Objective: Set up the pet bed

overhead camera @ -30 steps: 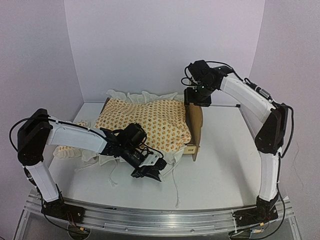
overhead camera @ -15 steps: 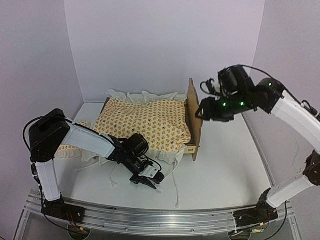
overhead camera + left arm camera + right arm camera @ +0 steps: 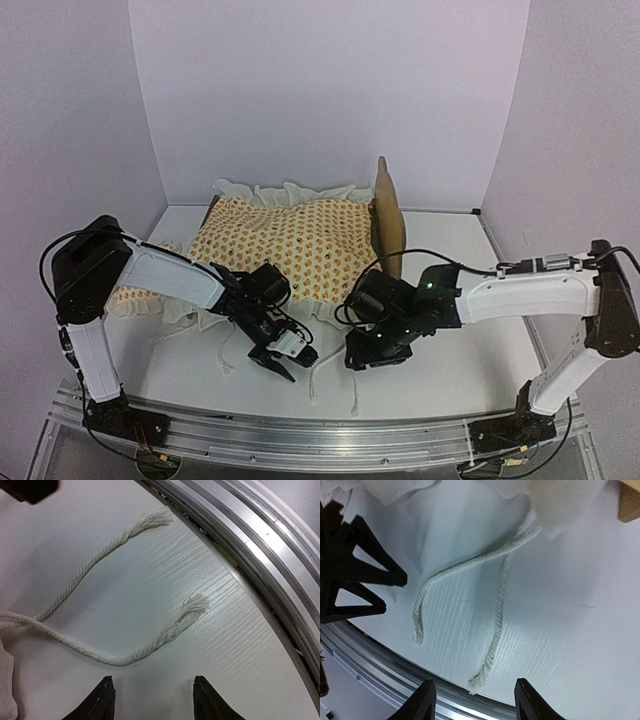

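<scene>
The pet bed stands at the back of the table, its light-wood headboard (image 3: pixel 388 215) upright on the right. Cream orange-print ruffled bedding (image 3: pixel 290 245) covers it. A matching pillow (image 3: pixel 135 292) lies behind the left arm. Two white cords (image 3: pixel 312 385) trail from the bedding's front edge toward the rail. My left gripper (image 3: pixel 285 360) hovers low over the table, open, with one cord (image 3: pixel 165 632) just beyond its empty fingertips (image 3: pixel 106 685). My right gripper (image 3: pixel 365 355) is beside it, open (image 3: pixel 475 700), and a frayed cord end (image 3: pixel 492 650) lies ahead of it.
The aluminium rail (image 3: pixel 320 435) runs along the table's near edge, close to both grippers (image 3: pixel 270 545). Another cord (image 3: pixel 225 355) lies to the left of the left gripper. A corner of the wooden frame (image 3: pixel 630 502) shows in the right wrist view. White walls enclose the table.
The right arm has swung down from above the headboard to the table in front of the bed. The left gripper has opened from shut and shifted slightly toward the front.
</scene>
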Tool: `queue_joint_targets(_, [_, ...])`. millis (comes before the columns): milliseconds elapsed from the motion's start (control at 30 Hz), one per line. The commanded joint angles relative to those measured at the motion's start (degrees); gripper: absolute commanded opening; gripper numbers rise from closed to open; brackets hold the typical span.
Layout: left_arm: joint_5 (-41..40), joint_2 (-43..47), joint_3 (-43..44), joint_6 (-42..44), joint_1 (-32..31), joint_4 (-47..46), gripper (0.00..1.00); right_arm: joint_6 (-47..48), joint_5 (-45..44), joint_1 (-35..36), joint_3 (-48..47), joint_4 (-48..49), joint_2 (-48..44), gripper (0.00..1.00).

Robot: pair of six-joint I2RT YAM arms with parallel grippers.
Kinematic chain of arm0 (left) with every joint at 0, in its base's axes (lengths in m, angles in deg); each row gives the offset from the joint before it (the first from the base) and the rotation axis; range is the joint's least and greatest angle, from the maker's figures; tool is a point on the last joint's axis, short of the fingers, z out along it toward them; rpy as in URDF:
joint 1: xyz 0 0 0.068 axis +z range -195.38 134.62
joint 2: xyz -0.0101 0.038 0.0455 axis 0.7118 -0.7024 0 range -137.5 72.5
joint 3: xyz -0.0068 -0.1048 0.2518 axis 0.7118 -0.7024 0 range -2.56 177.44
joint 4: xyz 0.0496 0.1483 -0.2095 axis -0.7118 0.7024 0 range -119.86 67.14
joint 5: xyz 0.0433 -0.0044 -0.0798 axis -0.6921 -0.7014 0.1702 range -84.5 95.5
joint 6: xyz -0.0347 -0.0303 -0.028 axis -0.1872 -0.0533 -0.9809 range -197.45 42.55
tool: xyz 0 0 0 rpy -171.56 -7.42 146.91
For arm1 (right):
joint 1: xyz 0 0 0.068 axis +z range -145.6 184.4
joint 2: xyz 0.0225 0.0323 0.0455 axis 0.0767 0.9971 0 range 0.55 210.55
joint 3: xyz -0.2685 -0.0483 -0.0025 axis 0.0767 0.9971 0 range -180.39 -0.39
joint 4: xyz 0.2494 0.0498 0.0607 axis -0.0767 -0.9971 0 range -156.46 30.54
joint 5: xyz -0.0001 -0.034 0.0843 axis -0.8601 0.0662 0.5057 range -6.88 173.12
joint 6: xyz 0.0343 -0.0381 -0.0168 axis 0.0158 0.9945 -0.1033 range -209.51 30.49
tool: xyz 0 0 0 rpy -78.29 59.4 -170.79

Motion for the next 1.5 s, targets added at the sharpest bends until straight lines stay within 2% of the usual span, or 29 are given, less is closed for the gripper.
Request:
queue_joint_targets(0, [4.37, 3.88, 8.83, -7.64, 3.13, 7.13, 0.51, -3.57, 3.48, 3.66, 0.42, 7.68, 6.59, 0.52])
queue_joint_targets(100, [6.86, 3.66, 13.05, -18.22, 4.67, 6.26, 0.5, -5.85, 1.96, 4.78, 1.24, 7.53, 10.25, 0.48])
queue_joint_targets(200, [8.57, 4.25, 14.87, -23.91, 4.99, 5.59, 0.5, -8.59, -0.62, 4.85, 3.13, 6.76, 10.68, 0.44])
queue_joint_targets(333, [9.69, 4.35, 15.82, -25.32, 4.99, 6.54, 0.49, -9.62, -3.64, 4.86, 2.99, 1.27, 9.49, 0.44])
queue_joint_targets(467, [9.36, 4.12, 15.83, -26.41, 4.99, 5.68, 0.49, -9.89, -2.29, 4.88, 2.53, 0.11, 10.95, 0.44])
queue_joint_targets(600, [6.75, 4.2, 16.81, -32.99, 5.13, 2.13, 0.49, -8.92, -0.15, 5.33, 0.87, 0.36, 15.38, 0.4])
queue_joint_targets(667, [5.24, 4.13, 17.84, -37.73, 5.31, 0.48, 0.49, -9.18, 0.54, 5.39, 0.93, 0.48, 16.88, 0.29])
queue_joint_targets(767, [4.14, 3.76, 19.96, -43.88, 5.4, -0.49, 0.48, -10.84, -0.22, 5.25, 3.53, 0.77, 15.1, 0.0])
queue_joint_targets(900, [3.09, 2.07, 23.58, -52.43, 5.31, -1.6, 0.44, -8.18, 0.45, 2.82, 5.21, 2.32, 6.69, 0.0])
queue_joint_targets(1000, [-1.37, -0.49, 25.6, -57.82, 4.47, -3.17, 0.39, -4.57, 7.07, -1.91, 5.75, 5.75, -0.18, 0.0])
queue_joint_targets(1167, [-5.63, -3.01, 27.05, -58.17, 0.92, -4.93, 0.35, -2.78, 16.17, -9.24, 8.83, 9.85, -9.03, 0.0])
queue_joint_targets(1300, [-7.57, -5.18, 27.84, -57.74, -2.92, -6.38, 0.35, -3.08, 17.3, -10.51, 11.3, 10.48, -12.44, 0.0])
queue_joint_targets(1467, [-12.88, -8.64, 29.58, -60.79, -4.08, -9.01, 0.35, -4.31, 16.33, -12.31, 12.38, 12.85, -15.69, 0.0])
